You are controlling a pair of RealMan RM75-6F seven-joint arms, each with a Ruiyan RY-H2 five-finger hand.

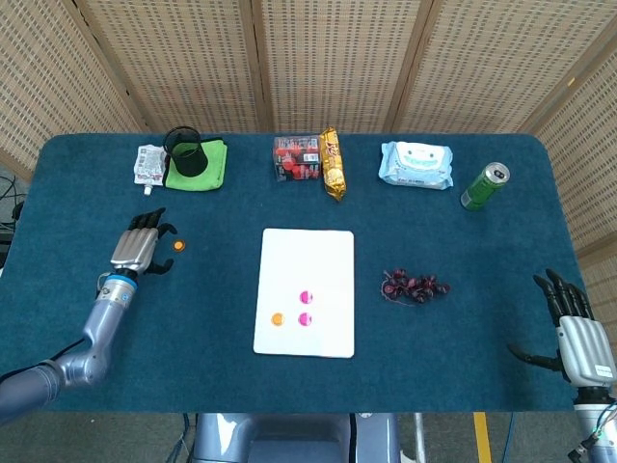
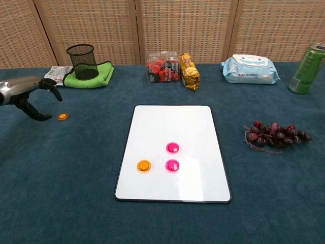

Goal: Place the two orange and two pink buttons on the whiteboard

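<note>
Left hand (image 1: 142, 247) open beside stray orange button (image 1: 178, 246); 3 on whiteboard (image 1: 328, 241).

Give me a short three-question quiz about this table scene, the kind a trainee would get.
1. How many buttons lie on the whiteboard?
2. True or false: the last orange button lies on the cloth near the left hand.
3. Which hand holds nothing: A left only, B right only, C both?

Key:
1. Three: two pink buttons and one orange button.
2. True.
3. C; the right hand rests open, far from the board.
</note>
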